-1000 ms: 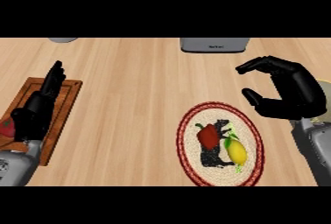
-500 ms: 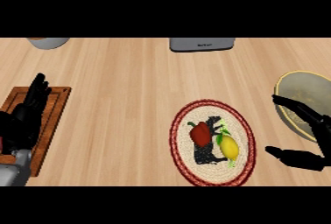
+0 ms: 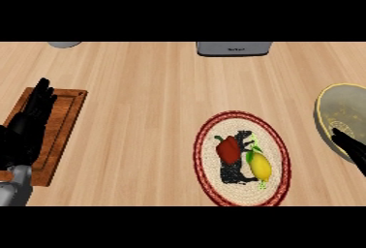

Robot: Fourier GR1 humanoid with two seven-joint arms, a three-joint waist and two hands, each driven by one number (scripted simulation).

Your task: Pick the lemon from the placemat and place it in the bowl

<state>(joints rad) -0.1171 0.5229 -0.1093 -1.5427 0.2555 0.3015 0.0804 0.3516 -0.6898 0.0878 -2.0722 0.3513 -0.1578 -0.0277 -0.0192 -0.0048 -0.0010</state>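
Note:
A yellow lemon (image 3: pixel 260 166) lies on the round woven placemat (image 3: pixel 241 157) with a red rim, next to a red bell pepper (image 3: pixel 229 149). The yellowish bowl (image 3: pixel 342 118) sits at the right edge, partly cut off. My right hand (image 3: pixel 352 146) shows only as black fingers at the right edge, in front of the bowl and to the right of the placemat, apart from the lemon. My left hand (image 3: pixel 25 130) rests open at the left, fingers straight, over the wooden board. Neither hand holds anything.
A wooden cutting board (image 3: pixel 58 127) lies at the left under my left hand. A grey appliance (image 3: pixel 235 48) stands at the counter's far edge, and a grey round object (image 3: pixel 64 44) at the far left.
My right hand has dropped from above the placemat toward the right edge, now mostly out of view. The view has hardly shifted; my hand's move has brought more of the bowl into sight. The lemon stays on the placemat.

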